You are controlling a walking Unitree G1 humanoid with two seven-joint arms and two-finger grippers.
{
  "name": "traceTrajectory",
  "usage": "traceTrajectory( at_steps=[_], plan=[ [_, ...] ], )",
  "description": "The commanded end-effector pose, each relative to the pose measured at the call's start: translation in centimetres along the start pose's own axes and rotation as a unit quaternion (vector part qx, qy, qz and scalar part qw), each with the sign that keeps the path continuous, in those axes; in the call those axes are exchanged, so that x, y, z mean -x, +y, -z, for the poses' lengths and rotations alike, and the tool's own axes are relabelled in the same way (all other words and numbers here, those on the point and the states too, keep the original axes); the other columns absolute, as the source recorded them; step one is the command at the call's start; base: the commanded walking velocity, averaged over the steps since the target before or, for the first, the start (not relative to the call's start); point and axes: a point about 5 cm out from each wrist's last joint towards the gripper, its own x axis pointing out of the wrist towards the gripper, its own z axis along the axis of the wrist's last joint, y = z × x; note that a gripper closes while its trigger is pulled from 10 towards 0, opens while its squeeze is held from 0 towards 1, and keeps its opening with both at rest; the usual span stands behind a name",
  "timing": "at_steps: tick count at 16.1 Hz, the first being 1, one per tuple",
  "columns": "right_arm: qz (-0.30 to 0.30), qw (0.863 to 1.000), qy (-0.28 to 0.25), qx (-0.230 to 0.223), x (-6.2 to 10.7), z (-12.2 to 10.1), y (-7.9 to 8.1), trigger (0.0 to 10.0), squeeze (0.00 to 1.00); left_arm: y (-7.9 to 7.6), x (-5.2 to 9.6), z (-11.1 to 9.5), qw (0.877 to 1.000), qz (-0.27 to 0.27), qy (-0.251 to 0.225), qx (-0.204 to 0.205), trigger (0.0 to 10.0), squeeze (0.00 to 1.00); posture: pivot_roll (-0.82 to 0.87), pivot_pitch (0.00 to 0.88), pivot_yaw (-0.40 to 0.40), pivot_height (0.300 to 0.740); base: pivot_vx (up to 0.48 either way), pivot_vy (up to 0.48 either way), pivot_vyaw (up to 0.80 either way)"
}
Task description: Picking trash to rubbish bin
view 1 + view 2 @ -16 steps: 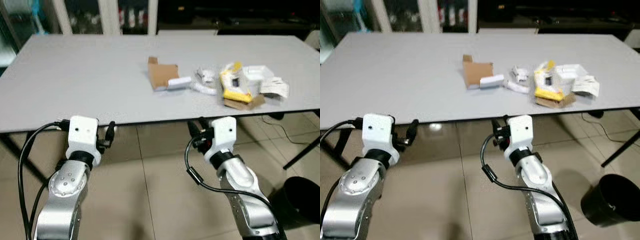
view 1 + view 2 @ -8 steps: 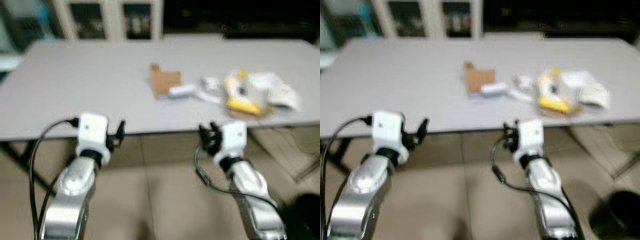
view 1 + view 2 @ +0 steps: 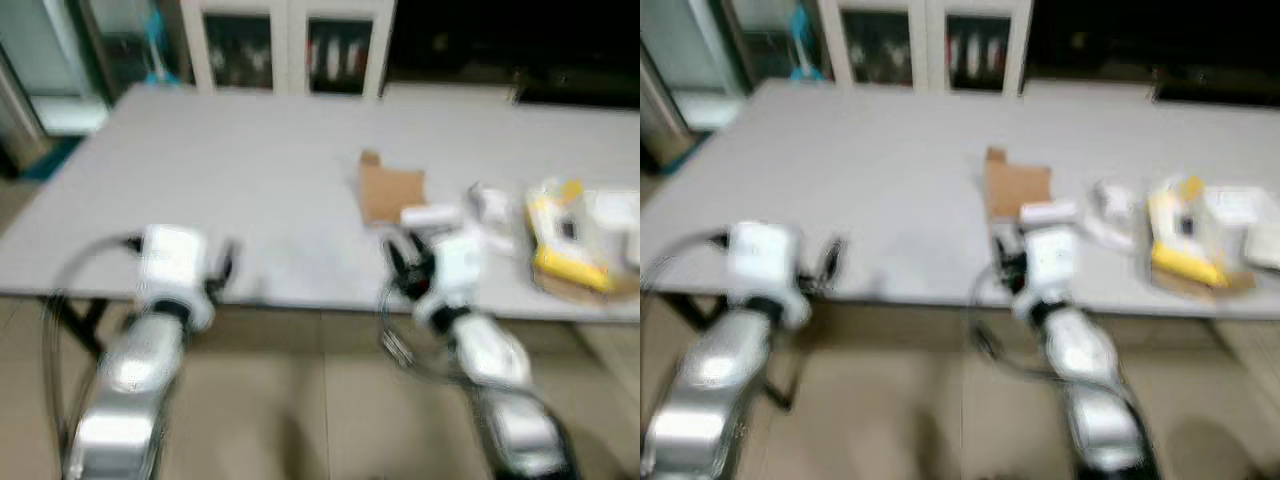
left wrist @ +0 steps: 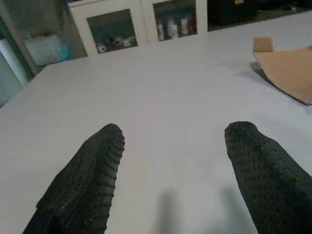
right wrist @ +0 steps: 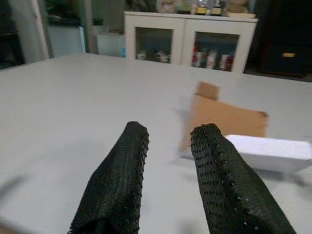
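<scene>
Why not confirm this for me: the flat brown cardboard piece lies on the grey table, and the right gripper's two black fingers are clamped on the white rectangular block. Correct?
Not quite. The right gripper holds nothing: the right wrist view shows its black fingers apart over the grey table, short of the white rectangular block. The flat brown cardboard piece does lie on the table, just behind the block.

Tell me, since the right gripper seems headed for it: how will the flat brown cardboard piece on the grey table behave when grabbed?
The flat brown cardboard piece looks thin, so probably light. It lies flat on the grey table, so pinching it may be awkward; a push would likely slide it. The small white box against its edge might shift too.
</scene>
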Motion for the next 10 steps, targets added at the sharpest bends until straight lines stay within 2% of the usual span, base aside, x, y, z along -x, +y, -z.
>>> traceTrajectory(
  at_steps=[1,5,10],
  plan=[
    [-0.001,1.000,-0.011,-0.005,-0.3,-0.7,0.2,10.0,0.00,0.5,0.0,-0.1,1.000,-0.005,-0.001,-0.006,10.0,0.00,-0.01,0.050,-0.011,0.740,0.382,0.000,0.00],
    [0.016,1.000,-0.009,0.011,-0.2,-1.2,-0.8,10.0,0.00,0.3,-0.2,-0.1,1.000,0.003,-0.001,-0.006,10.0,0.00,-0.01,0.054,-0.005,0.740,0.381,0.000,-0.80],
    [-0.026,0.998,0.036,0.046,-0.9,-1.9,-0.9,10.0,0.00,0.4,-0.3,-0.2,1.000,0.003,-0.002,-0.009,10.0,0.00,-0.01,0.056,-0.004,0.740,0.382,0.000,0.00]
  ],
)
